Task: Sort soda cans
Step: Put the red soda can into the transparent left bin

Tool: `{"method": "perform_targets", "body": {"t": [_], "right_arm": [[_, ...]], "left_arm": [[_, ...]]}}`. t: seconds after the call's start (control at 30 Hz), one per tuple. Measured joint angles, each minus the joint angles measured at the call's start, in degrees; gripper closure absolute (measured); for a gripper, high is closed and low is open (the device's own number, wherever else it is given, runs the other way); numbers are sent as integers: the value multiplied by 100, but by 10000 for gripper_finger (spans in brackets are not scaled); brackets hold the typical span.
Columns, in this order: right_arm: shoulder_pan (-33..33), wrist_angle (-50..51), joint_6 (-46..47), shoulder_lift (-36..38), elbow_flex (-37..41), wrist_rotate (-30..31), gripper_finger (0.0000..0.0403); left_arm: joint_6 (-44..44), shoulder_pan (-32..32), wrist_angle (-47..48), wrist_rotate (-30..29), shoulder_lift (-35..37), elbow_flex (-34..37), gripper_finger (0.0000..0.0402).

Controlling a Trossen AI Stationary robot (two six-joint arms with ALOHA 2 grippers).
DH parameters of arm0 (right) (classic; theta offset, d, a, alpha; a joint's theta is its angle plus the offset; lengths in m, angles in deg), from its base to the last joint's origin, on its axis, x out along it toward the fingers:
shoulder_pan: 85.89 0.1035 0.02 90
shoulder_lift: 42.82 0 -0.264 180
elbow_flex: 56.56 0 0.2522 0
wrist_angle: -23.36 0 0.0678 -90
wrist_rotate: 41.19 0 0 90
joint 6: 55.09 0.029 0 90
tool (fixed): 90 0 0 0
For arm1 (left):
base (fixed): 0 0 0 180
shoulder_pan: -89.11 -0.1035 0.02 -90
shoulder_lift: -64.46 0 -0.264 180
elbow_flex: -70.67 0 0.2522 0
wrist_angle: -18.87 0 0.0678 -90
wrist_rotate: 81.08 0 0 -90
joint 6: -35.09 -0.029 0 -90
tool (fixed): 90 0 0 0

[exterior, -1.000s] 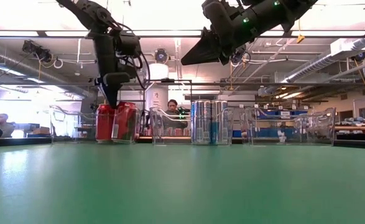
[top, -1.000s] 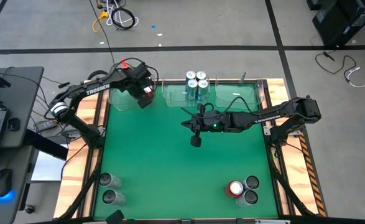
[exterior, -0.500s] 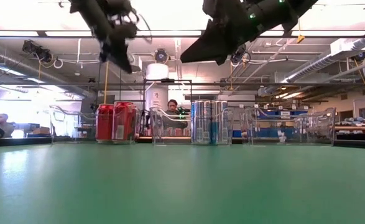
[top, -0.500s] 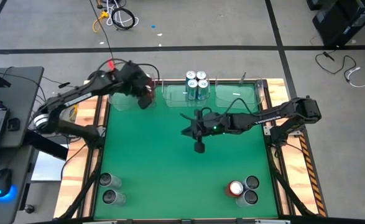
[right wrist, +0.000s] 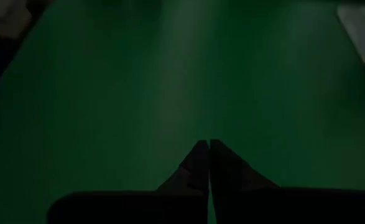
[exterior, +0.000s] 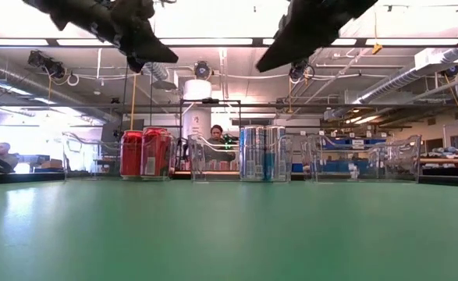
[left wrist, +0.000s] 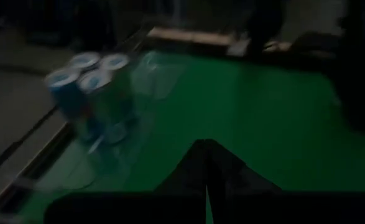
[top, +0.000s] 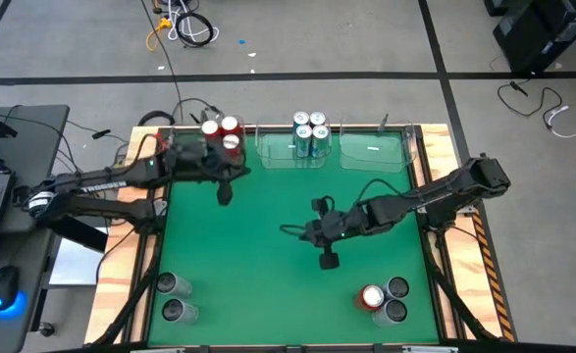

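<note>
Three red soda cans [top: 224,132] stand upright in the clear left bin [top: 191,157] at the far edge. Several blue-and-white cans [top: 310,127] stand in the middle bin [top: 283,152]. Two grey cans [top: 177,297] stand near the front left corner. One red can [top: 371,297] and two grey cans [top: 395,299] stand near the front right. My left gripper [top: 224,192] hangs shut above the mat, just in front of the left bin. My right gripper [top: 329,260] hangs shut over the mat's middle, pointing left and down.
The right bin [top: 376,152] at the far edge holds no cans. The green mat [top: 248,245] lies bare between the bins and the front cans. Wooden rails [top: 445,245] frame the table. People sit in the room beyond the far edge.
My left gripper has risen from the red cans in the left bin, drawn back toward the near edge and tipped up from pointing down to nearly level. The red cans stay in the bin. My right gripper has moved toward the near edge, staying high above the mat.
</note>
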Motion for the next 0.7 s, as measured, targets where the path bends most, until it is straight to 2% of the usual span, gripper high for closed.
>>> {"method": "perform_targets", "body": {"t": [0.2,0.4,0.53,0.7], "right_arm": [[365,1504,999,7,-751,190,395],[760,2746,2493,7,-1201,188,368],[1086,3431,3329,7,-1349,185,320],[1462,4011,4137,7,-1389,54,236]], "left_arm": [[0,668,-1229,-1,176,712,400],[-4,1111,-1390,-9,182,852,400],[-117,1304,-1390,-21,182,852,400],[-186,1413,-1385,-25,182,852,400]]}}
